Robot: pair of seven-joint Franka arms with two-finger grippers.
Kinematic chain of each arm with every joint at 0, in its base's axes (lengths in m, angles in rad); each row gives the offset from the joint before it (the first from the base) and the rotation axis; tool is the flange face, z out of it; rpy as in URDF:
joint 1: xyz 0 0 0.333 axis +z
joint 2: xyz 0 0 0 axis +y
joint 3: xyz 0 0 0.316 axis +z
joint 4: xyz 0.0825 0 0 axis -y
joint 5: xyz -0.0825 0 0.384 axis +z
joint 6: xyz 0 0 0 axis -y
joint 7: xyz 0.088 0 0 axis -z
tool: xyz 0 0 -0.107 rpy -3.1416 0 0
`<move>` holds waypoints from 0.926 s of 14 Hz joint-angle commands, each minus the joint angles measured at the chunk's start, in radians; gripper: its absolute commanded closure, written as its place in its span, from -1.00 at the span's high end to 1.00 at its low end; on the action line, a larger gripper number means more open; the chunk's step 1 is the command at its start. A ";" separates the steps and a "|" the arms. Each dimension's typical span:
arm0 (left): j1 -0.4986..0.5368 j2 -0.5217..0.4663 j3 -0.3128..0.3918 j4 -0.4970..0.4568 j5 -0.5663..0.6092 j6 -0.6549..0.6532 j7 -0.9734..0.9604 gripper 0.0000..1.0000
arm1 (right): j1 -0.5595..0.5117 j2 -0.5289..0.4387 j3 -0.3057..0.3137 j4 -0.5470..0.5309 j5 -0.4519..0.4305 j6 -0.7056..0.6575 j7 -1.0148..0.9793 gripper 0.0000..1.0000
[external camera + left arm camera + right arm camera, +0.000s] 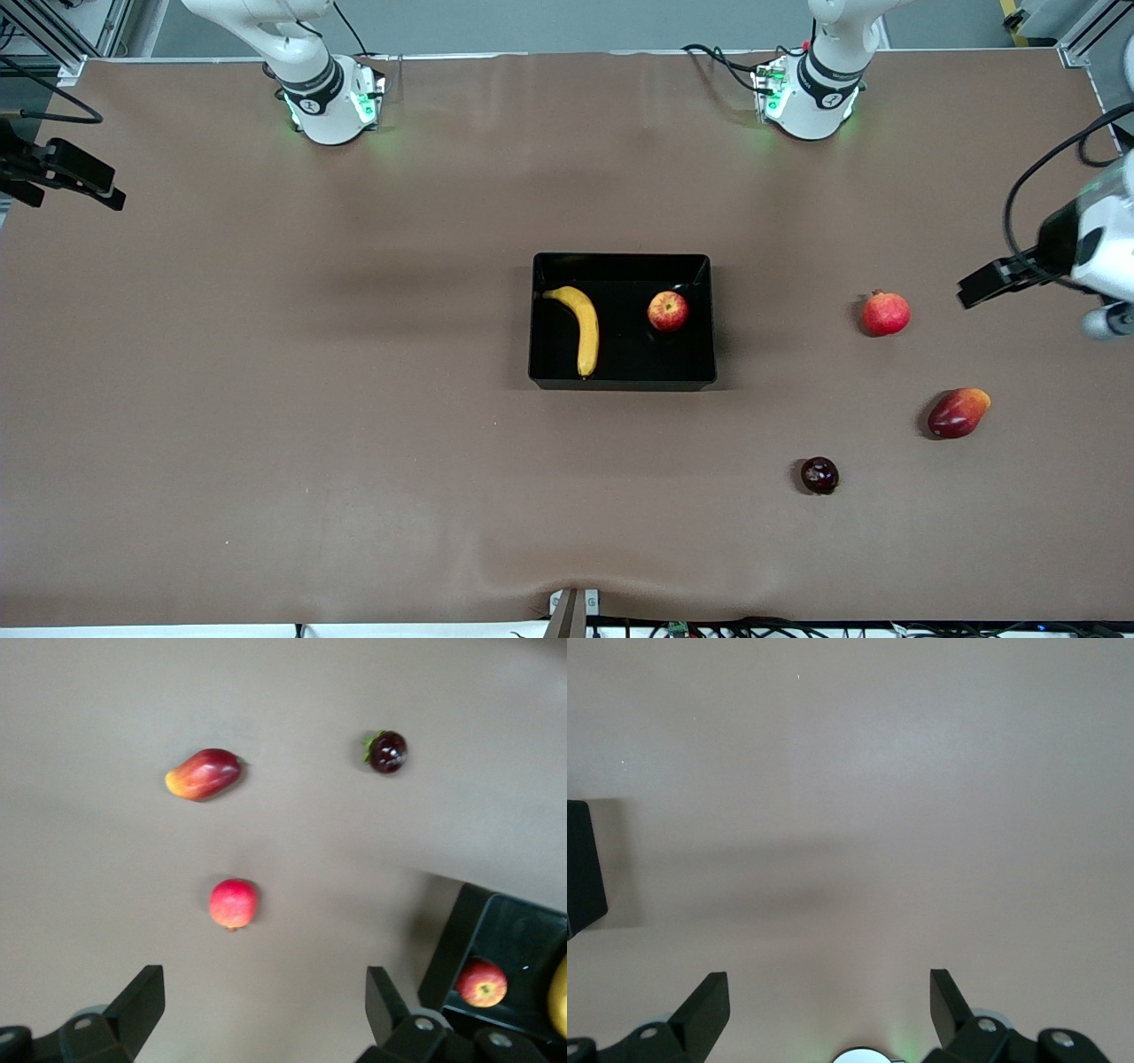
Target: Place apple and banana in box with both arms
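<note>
Banana and apple are seen lying apart inside the box at frame centre. Left gripper is held at the right edge, jaws wide and empty, over bare table beside a crowned red fruit. Right gripper is parked at upper left, jaws wide, empty.

White jointed arms — dark grey bands, green base lights, black cables.

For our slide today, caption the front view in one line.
Banana and apple lie apart in the black box; three other fruits stay on the table.
</note>
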 commanded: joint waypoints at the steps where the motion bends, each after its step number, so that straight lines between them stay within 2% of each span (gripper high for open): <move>1: 0.024 -0.080 0.008 -0.011 -0.028 -0.027 0.083 1.00 | -0.010 -0.004 0.010 0.005 -0.011 -0.002 0.014 1.00; 3: 0.004 -0.103 0.053 -0.019 -0.033 -0.050 0.126 1.00 | -0.010 -0.004 0.010 0.005 -0.011 -0.003 0.014 1.00; 5: -0.086 -0.124 0.178 -0.016 -0.053 -0.085 0.203 1.00 | -0.010 -0.002 0.010 0.005 -0.011 -0.002 0.014 1.00; 6: -0.102 -0.129 0.218 -0.016 -0.074 -0.086 0.247 1.00 | -0.010 -0.002 0.010 0.005 -0.011 -0.002 0.014 1.00; 8: -0.111 -0.138 0.229 -0.017 -0.084 -0.092 0.286 1.00 | -0.010 -0.002 0.010 0.005 -0.011 -0.002 0.014 1.00; 9: -0.152 -0.149 0.270 -0.017 -0.084 -0.110 0.290 1.00 | -0.010 -0.002 0.010 0.005 -0.011 -0.002 0.014 1.00; 11: -0.286 -0.161 0.416 -0.020 -0.088 -0.125 0.292 1.00 | -0.010 -0.002 0.010 0.005 -0.011 -0.002 0.014 1.00; 13: -0.341 -0.172 0.482 -0.032 -0.120 -0.133 0.318 1.00 | -0.010 -0.002 0.010 0.005 -0.011 -0.002 0.014 1.00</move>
